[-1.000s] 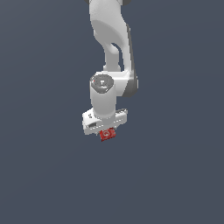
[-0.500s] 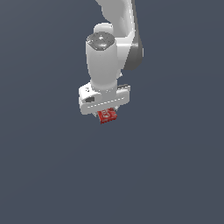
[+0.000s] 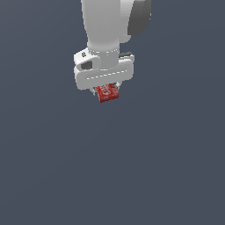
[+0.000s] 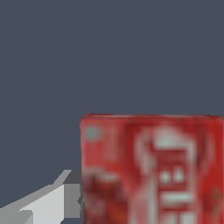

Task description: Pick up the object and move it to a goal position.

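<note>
The small flat red box (image 3: 107, 92) with white lettering hangs just under the white gripper (image 3: 106, 89) in the exterior view, held well above the grey surface. The gripper is shut on it; its fingers are mostly hidden behind the wide white hand. In the wrist view the red box (image 4: 153, 168) fills much of the picture, close to the camera, with one grey finger (image 4: 61, 199) touching its side. The other finger is out of view there.
The white arm (image 3: 110, 26) rises from the gripper toward the top of the exterior view. All around is plain dark grey ground (image 3: 167, 167) with no other object in sight.
The arm has lifted the red box steadily upward in the exterior view and come closer to the camera. The box stays in the gripper.
</note>
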